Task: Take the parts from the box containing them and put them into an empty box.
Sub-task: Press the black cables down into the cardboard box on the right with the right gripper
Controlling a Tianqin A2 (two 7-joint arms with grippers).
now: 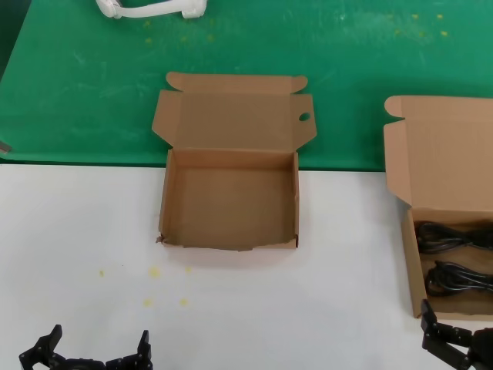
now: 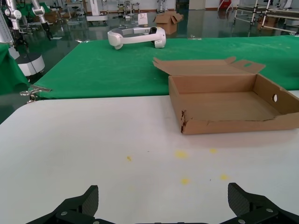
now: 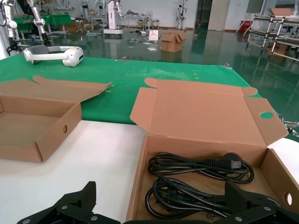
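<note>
The empty box (image 1: 231, 158) stands open mid-table, with an oval hole in its lid's right corner and a ragged front edge. It also shows in the left wrist view (image 2: 233, 125) and the right wrist view (image 3: 51, 137). The box with a tall lid (image 1: 447, 154) stands at the right edge and holds two coiled black cables (image 1: 454, 235) (image 1: 458, 279). My right gripper (image 1: 462, 335) is open just in front of that box (image 3: 201, 114), its jaws (image 3: 162, 193) wide over the box's near left corner and the nearer cable (image 3: 187, 196). My left gripper (image 1: 97, 339) is open and empty at the front left (image 2: 163, 198).
A green cloth (image 1: 77, 77) covers the far half of the table. A white headset (image 1: 150, 8) lies on it at the back. Small yellow stains (image 1: 154, 271) mark the white table in front of the empty box.
</note>
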